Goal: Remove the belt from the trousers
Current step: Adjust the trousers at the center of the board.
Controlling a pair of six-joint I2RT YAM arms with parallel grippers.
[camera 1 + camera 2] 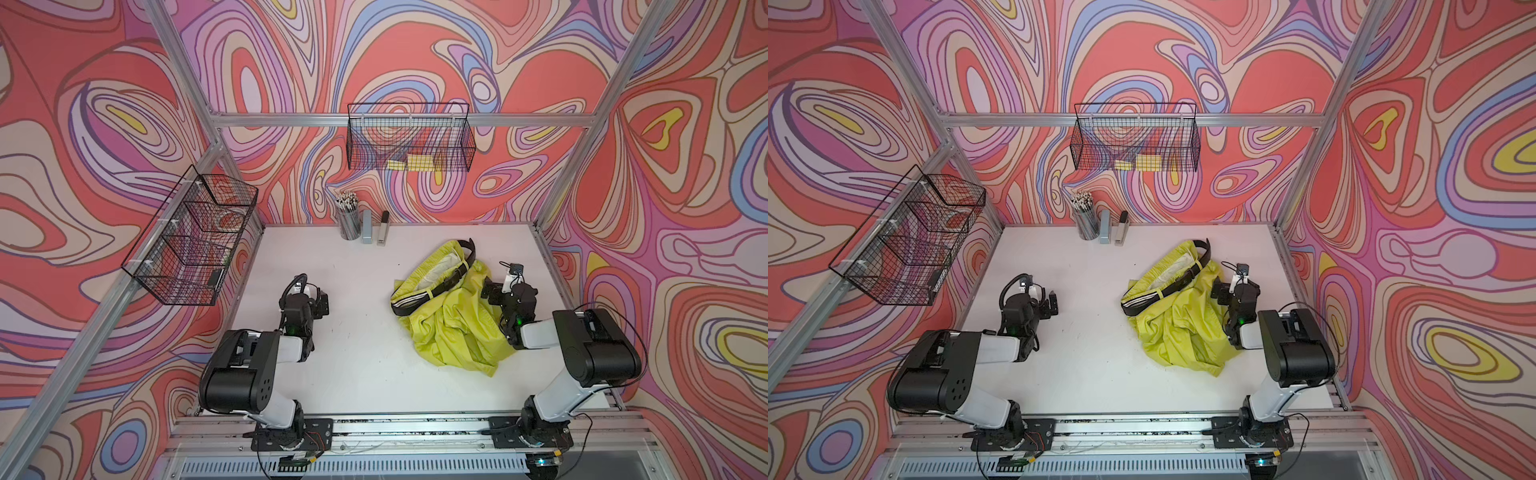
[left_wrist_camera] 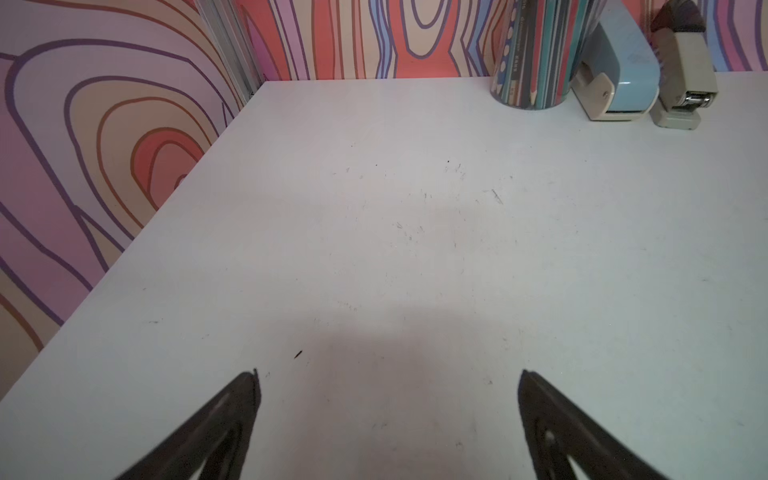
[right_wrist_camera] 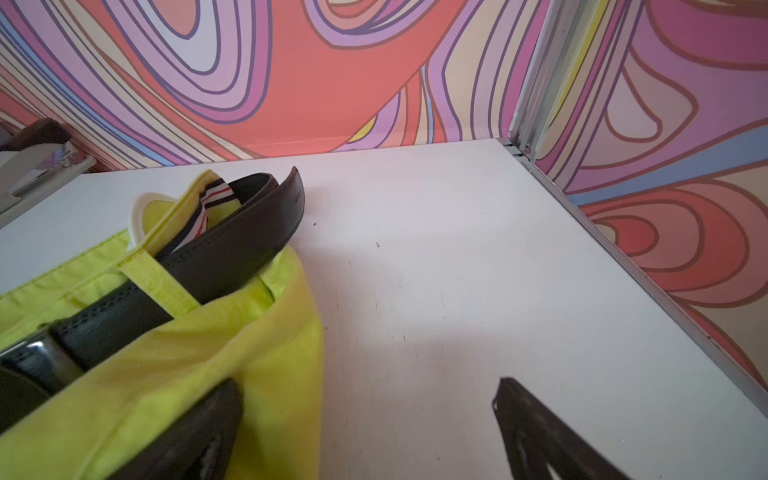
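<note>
The bright yellow-green trousers lie crumpled on the right half of the white table, waistband toward the back. The black belt is threaded through the loops, its free end curling up at the rear. In the right wrist view the belt passes under a yellow loop, with the dark buckle beside it. My right gripper is open at the trousers' right edge, one finger over the fabric and the other over bare table. My left gripper is open above bare table, well left of the trousers.
A cup of pencils, a pale blue stapler and a beige stapler stand at the table's back edge. Wire baskets hang on the back wall and the left wall. Aluminium frame posts stand at the back corners.
</note>
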